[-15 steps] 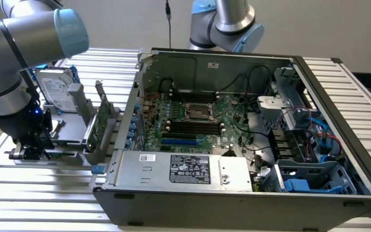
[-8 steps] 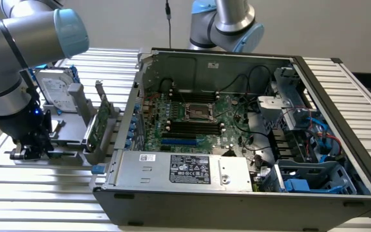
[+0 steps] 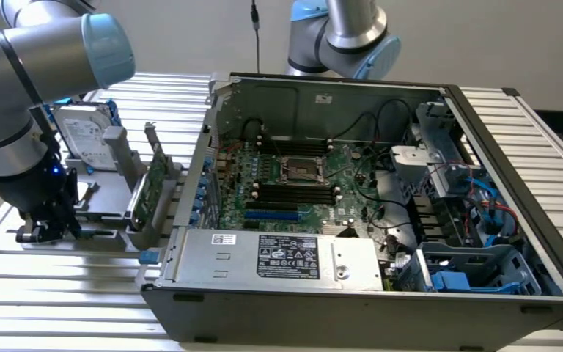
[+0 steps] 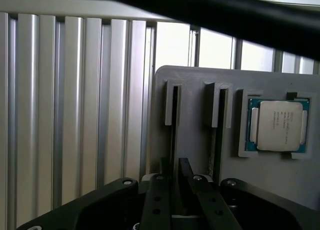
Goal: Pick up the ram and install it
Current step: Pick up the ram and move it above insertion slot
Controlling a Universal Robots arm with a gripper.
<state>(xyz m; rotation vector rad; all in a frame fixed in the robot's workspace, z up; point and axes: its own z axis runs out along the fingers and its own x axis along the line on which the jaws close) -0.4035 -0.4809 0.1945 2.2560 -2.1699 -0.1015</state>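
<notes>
Wrist view, thin dark ram point(image 4: 174, 140) edge-on, slotted in grey holder point(image 4: 195, 140)

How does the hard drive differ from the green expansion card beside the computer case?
The hard drive is a silvery box with a pale label; the expansion card is a thin green board with a metal bracket. The hard drive stands farther from the computer case; the expansion card stands close beside it. Both stand upright in the gray holder outside the case.
</notes>
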